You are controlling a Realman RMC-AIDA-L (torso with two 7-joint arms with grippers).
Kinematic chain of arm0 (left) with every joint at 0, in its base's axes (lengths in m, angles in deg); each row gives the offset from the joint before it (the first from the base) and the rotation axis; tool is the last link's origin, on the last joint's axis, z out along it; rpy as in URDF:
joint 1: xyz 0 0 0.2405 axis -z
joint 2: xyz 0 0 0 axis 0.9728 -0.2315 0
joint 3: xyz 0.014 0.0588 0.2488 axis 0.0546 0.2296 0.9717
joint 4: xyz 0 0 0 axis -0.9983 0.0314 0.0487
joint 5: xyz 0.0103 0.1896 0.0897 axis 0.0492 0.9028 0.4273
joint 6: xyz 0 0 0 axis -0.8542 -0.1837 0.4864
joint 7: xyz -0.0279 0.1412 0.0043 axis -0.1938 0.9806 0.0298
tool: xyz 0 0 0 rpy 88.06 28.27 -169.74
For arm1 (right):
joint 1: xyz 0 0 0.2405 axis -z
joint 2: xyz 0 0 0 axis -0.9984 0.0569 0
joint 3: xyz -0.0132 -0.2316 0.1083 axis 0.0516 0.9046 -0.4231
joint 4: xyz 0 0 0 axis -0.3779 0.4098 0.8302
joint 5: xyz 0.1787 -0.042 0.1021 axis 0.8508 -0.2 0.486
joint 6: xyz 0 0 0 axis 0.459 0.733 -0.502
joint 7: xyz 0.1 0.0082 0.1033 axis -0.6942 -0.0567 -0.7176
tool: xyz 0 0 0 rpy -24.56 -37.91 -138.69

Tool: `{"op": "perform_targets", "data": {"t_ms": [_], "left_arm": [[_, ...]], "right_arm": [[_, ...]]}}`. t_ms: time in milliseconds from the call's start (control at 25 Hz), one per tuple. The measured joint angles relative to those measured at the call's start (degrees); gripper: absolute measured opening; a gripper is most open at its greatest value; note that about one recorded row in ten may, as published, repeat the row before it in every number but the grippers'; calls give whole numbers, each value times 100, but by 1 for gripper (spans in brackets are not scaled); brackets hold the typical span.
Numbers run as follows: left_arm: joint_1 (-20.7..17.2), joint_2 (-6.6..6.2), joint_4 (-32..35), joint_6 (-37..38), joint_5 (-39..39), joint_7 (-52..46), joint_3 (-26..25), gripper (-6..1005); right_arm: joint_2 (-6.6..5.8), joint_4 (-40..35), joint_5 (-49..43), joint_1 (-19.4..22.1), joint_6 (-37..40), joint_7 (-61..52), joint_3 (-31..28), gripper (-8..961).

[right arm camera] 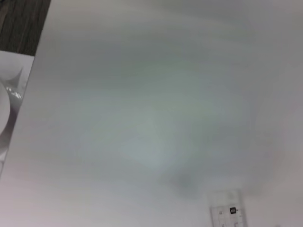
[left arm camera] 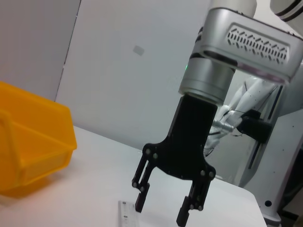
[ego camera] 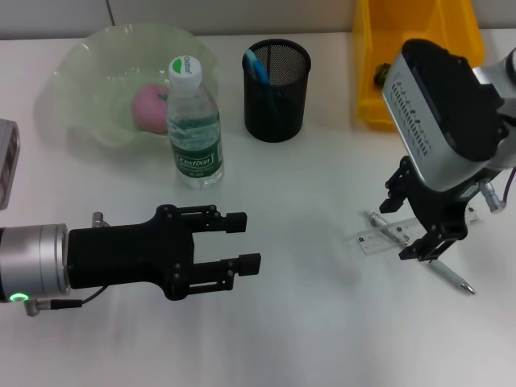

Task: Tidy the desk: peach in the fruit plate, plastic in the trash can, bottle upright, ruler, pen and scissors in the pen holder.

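Note:
A pink peach (ego camera: 148, 107) lies in the pale green fruit plate (ego camera: 89, 56) at the back left. The clear bottle (ego camera: 193, 125) with a green label stands upright just in front of the plate. A black mesh pen holder (ego camera: 276, 101) has a blue handle (ego camera: 256, 64) sticking out. At the right, a clear ruler (ego camera: 385, 239) (left arm camera: 128, 215) (right arm camera: 229, 213) and a silver pen (ego camera: 451, 278) lie flat on the desk. My right gripper (ego camera: 411, 230) (left arm camera: 161, 213) hangs open just above them. Empty and open, my left gripper (ego camera: 250, 242) hovers at the front left.
A yellow bin (ego camera: 367, 97) (left arm camera: 33, 142) stands at the back right, close behind the right arm. A grey object (ego camera: 6, 161) pokes in at the left edge. The white desk's far edge runs behind the plate and holder.

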Motion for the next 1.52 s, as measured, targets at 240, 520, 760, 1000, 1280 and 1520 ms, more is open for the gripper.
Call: {"op": "perform_targets", "data": {"t_ms": [240, 520, 760, 1000, 1280, 1520], "left_arm": [[-17, 0, -1, -7, -7, -25, 0, 631], [-30, -2, -126, -17, -110, -5, -5, 631], [-37, 1, -165, -17, -129, -2, -9, 631], [-57, 0, -165, 15, -138, 0, -9, 631], [-54, -8, -165, 36, -138, 0, 7, 631], [-53, -10, -165, 20, -137, 0, 0, 631]], "right_arm": [[7, 60, 125, 122, -279, 178, 289, 662], [7, 152, 138, 297, -638, 436, 564, 662], [1, 247, 139, 368, -923, 545, 752, 662], [0, 403, 120, 372, -1162, 606, 850, 661], [-3, 581, 122, 352, -1355, 627, 881, 662], [1, 643, 129, 348, -1514, 633, 967, 662]]}}
